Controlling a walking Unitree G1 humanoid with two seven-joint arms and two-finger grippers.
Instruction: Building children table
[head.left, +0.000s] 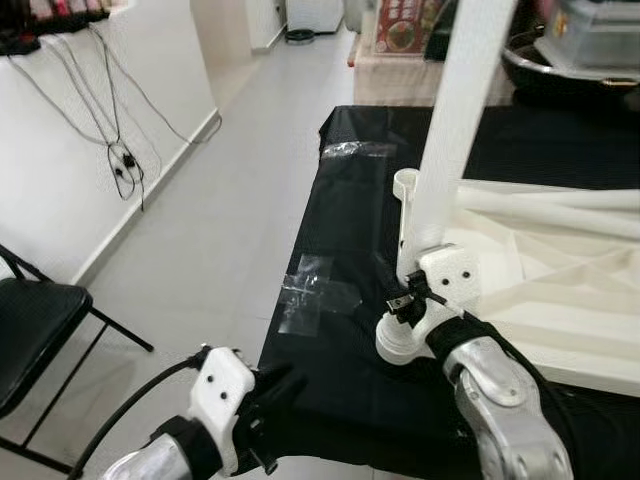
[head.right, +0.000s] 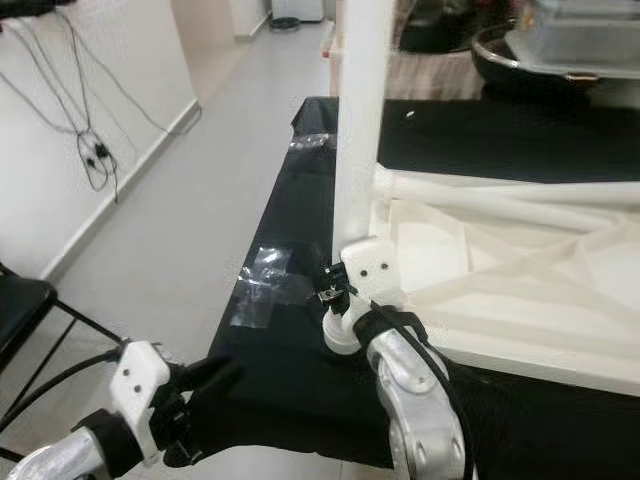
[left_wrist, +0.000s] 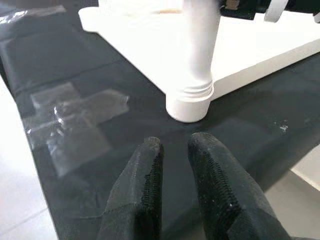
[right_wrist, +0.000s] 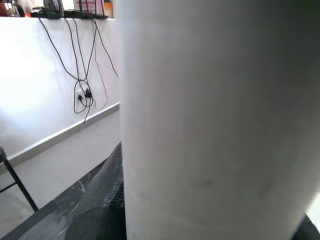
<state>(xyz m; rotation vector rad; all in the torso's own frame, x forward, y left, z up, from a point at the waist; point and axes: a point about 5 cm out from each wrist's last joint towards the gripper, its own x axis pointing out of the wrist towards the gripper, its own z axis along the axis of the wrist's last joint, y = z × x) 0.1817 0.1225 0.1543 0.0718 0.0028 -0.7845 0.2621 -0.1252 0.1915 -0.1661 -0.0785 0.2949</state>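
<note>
A white tabletop (head.left: 560, 300) lies upside down on a black-covered surface (head.left: 350, 210). At its near left corner a white table leg (head.left: 455, 120) stands upright, its lower end (left_wrist: 190, 102) resting in the round socket at the corner. My right gripper (head.left: 425, 292) is shut on the leg low down; in the right wrist view the leg (right_wrist: 215, 125) is very close, with one black finger (right_wrist: 100, 205) beside it. My left gripper (left_wrist: 175, 145) hovers low over the cover near its front edge, short of the leg, fingers partly open and holding nothing.
An empty round socket (head.left: 405, 183) shows at the tabletop's far left corner. Clear tape (head.left: 315, 290) is stuck on the cover near its left edge. A black chair (head.left: 30, 330) and wall cables (head.left: 120, 160) are on the left across open floor. Cookware (head.left: 590, 45) sits behind.
</note>
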